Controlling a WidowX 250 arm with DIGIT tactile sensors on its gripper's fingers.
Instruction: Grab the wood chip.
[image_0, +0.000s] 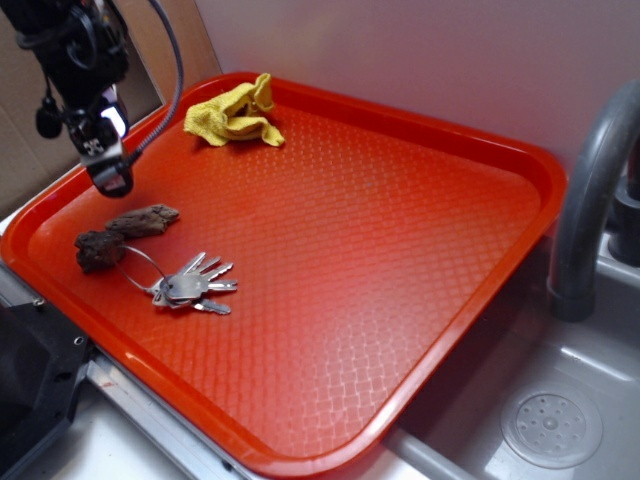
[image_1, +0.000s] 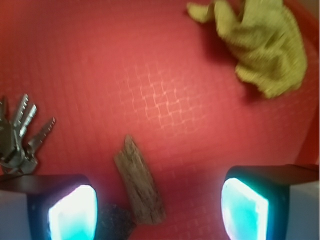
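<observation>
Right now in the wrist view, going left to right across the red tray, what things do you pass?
Silver bunch of keys → flat tan-brown wood chip → crumpled yellow cloth.

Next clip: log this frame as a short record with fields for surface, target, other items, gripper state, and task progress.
surface: red tray beside a sink
target: wood chip, flat on the tray, lying between the open fingers in the wrist view
other items: darker lump at the chip's end, with a ring to the keys; yellow cloth at the far edge
gripper: gripper open, above the chip, not touching it
progress: chip not yet grasped
</observation>
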